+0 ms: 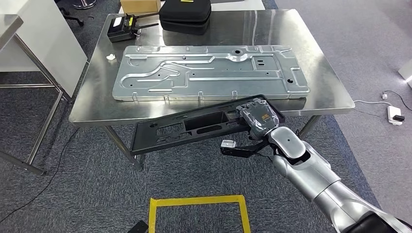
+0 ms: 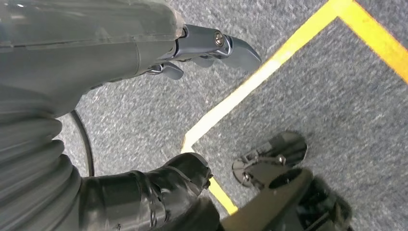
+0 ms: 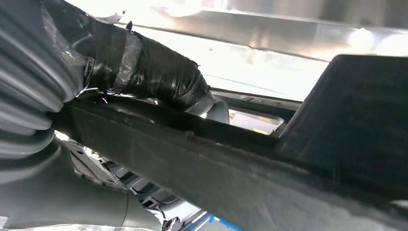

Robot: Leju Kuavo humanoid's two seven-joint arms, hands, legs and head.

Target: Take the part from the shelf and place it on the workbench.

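Observation:
My right hand (image 1: 258,118) grips one end of a long black plastic frame part (image 1: 194,127), holding it level just in front of the steel workbench (image 1: 97,104), at about the height of its near edge. Up close in the right wrist view, the black part (image 3: 240,163) crosses under my taped thumb (image 3: 154,72), with the bright table edge (image 3: 269,38) behind. A large embossed silver metal panel (image 1: 209,73) lies flat on the bench. My left hand (image 2: 144,57) hangs over the grey carpet, its fingers apart and holding nothing.
At the bench's far edge sit a black zip case (image 1: 185,15), a black device with yellow trim (image 1: 122,27) and a cardboard box (image 1: 140,6). A yellow tape square (image 1: 199,213) marks the carpet below. A white table (image 1: 34,39) stands left, a power strip (image 1: 394,114) right.

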